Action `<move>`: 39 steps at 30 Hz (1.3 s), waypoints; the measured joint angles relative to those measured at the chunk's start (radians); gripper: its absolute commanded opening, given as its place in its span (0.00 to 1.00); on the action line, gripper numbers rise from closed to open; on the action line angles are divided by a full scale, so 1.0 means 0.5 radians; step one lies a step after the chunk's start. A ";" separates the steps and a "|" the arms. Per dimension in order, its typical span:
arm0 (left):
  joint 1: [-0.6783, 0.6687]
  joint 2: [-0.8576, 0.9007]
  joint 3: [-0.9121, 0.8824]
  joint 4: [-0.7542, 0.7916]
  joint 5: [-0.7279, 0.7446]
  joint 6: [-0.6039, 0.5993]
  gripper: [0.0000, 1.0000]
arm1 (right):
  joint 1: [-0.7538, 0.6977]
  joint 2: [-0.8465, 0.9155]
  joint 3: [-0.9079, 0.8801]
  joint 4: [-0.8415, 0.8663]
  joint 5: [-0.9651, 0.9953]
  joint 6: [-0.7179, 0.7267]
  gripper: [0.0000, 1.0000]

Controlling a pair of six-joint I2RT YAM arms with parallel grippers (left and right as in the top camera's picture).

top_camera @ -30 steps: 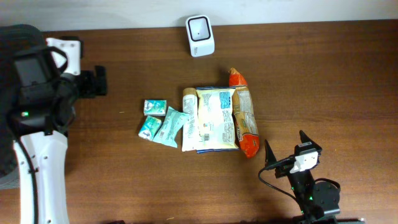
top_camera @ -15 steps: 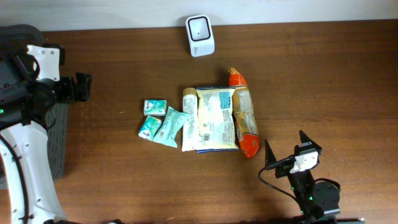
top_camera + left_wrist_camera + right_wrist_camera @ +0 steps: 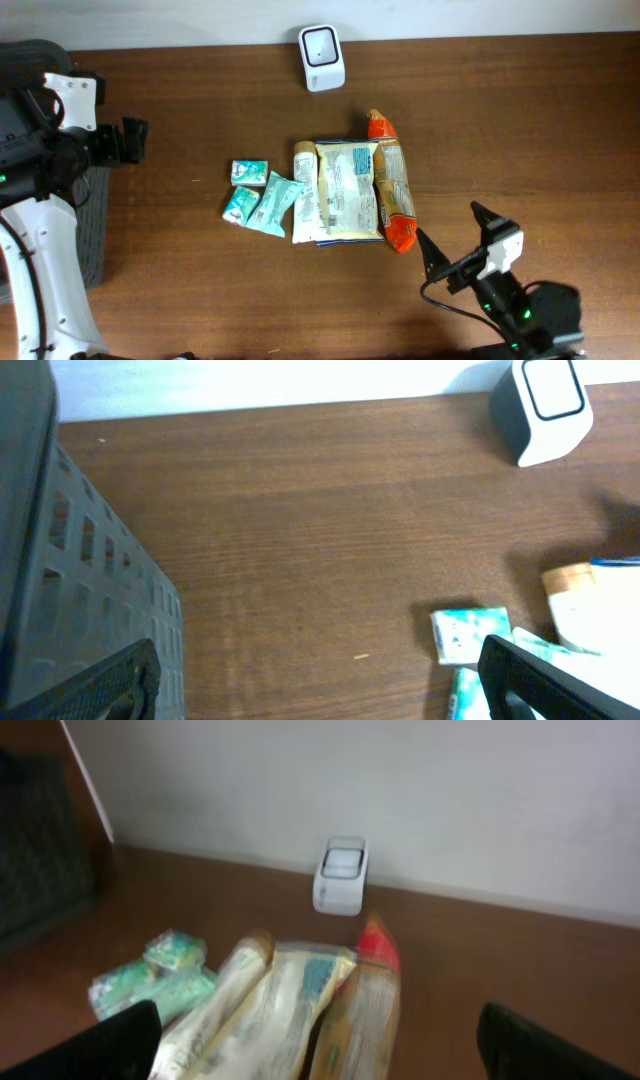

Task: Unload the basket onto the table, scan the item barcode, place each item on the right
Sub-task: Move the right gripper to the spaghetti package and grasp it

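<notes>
Wooden table [image 3: 520, 120]: right gripper [image 3: 446, 222] at 5 o'clock just edged toward orange snack bag [image 3: 393, 190], jaws wide, empty; left gripper [image 3: 138, 142] wide too. I'd say pick starting.

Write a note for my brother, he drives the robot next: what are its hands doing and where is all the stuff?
Hands: the left gripper is open and empty, by the dark basket at the table's left edge. The right gripper is open and empty, close to the orange packet.
Things: white scanner at the back edge; packets piled mid-table, green packets on their left.
Done: nothing is held yet.
Left: grab one packet and show its barcode to the scanner.
</notes>
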State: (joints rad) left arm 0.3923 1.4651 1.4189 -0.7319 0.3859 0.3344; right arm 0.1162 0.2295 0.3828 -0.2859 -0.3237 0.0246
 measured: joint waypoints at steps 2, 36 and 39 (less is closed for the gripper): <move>0.000 0.007 -0.002 -0.010 0.008 0.000 0.99 | -0.002 0.510 0.472 -0.363 -0.069 -0.005 0.98; 0.000 0.016 -0.004 -0.011 0.014 0.000 0.99 | 0.437 3.478 1.788 -1.293 0.690 0.369 0.37; 0.000 0.016 -0.004 -0.010 0.014 0.000 0.99 | 0.437 3.457 1.800 -1.311 0.700 0.372 0.04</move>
State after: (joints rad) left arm 0.3923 1.4731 1.4170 -0.7368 0.3931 0.3344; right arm 0.3347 1.9579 1.2827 -0.9413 0.0265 0.2108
